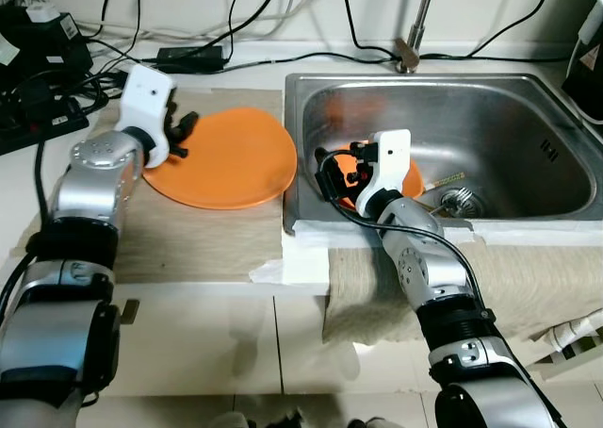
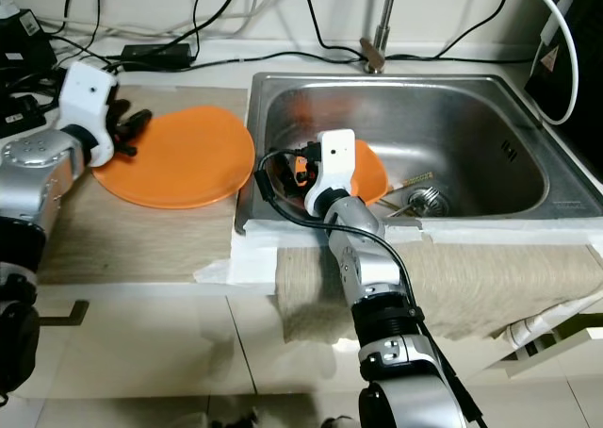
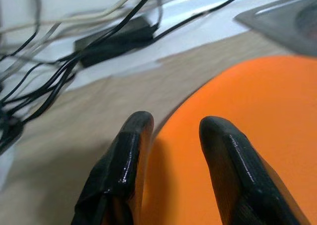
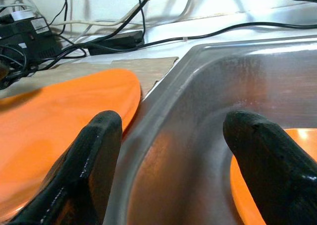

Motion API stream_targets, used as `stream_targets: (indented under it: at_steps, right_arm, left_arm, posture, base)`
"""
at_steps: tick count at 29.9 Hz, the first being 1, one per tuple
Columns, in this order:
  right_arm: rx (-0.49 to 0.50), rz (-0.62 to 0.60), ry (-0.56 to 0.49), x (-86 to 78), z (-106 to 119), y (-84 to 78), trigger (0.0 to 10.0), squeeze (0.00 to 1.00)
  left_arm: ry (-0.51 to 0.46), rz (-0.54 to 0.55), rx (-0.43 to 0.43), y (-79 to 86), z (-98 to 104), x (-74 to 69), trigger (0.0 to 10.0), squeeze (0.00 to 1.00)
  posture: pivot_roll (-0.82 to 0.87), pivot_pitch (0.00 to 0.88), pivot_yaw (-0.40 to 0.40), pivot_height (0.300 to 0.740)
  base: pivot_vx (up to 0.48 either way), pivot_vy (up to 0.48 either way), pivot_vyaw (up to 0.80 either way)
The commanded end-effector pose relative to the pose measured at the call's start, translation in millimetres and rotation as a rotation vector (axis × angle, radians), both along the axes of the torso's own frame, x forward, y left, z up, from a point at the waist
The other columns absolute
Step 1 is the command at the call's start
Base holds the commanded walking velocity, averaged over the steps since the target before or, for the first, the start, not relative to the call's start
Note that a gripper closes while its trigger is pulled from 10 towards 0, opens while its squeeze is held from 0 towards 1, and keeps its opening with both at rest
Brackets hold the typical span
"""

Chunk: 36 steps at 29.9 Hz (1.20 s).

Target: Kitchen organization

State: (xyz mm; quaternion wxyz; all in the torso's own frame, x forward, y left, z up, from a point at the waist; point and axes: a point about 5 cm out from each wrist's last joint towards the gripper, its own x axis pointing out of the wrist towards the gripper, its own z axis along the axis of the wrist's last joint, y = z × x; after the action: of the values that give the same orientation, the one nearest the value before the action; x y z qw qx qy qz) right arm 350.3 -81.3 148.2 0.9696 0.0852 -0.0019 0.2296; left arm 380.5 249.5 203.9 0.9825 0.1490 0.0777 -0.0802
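left gripper sits at the left rim of the large orange plate, its two black fingers parted with a narrow gap between them. in the left wrist view one finger lies over the beige mat and the other over the plate; whether they touch the plate cannot be told. the plate lies flat on that mat on the counter, just left of the sink, its right edge reaching the sink's left rim.

right gripper is above the sink near its left wall, fingers spread wide and gripping nothing. in the right wrist view one finger stands before the sink's rim and the big plate beyond it, the other over a second, smaller orange plate. this smaller plate lies on the sink floor, partly hidden behind the right wrist's white housing. beside it, toward the drain, rests a thin utensil, too small to name.

a faucet base stands behind the sink. black cables and a power adapter run along the wall behind the mat. a beige towel hangs over the counter's front edge below the sink.
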Motion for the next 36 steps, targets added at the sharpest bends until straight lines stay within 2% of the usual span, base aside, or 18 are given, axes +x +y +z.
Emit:
stream_targets:
  at_steps: [1, 13, 27, 32, 36]
  right_arm:
    - [0.0, -0.006, -0.005, -1.2, -1, -3.3, 10.0, 0.0]
    - [-0.013, -0.066, -0.031, 11.1, 12, -25.6, 10.0, 0.0]
    - [-0.001, -0.094, -0.046, 18.2, 22, -36.8, 10.0, 0.0]
    - [0.026, -0.102, -0.051, 23.7, 31, -43.7, 10.0, 0.0]
    - [0.031, -0.101, -0.049, 24.5, 32, -44.2, 10.0, 0.0]
  left_arm:
    - [-0.005, 0.014, 0.012, 3.4, 0, -2.5, 10.0, 0.0]
    - [0.048, 0.052, 0.009, 10.2, -19, -11.1, 10.0, 0.0]
    - [0.108, 0.109, -0.023, 20.6, -34, -17.5, 10.0, 0.0]
    - [0.175, 0.178, -0.059, 34.4, -54, -26.5, 10.0, 0.0]
    - [0.184, 0.183, -0.061, 35.5, -58, -28.0, 10.0, 0.0]
  posture:
    - [0.08, 0.0, 0.002, 0.74]
    - [0.08, 0.0, -0.005, 0.74]
    - [0.08, 0.0, -0.009, 0.74]
    - [0.08, 0.0, -0.019, 0.74]
    - [0.08, 0.0, -0.02, 0.74]
  base:
    - [0.0, 0.0, 0.0]
    - [0.0, 0.0, 0.0]
    - [0.0, 0.0, 0.0]
    - [0.0, 0.0, 0.0]
    - [0.0, 0.0, 0.0]
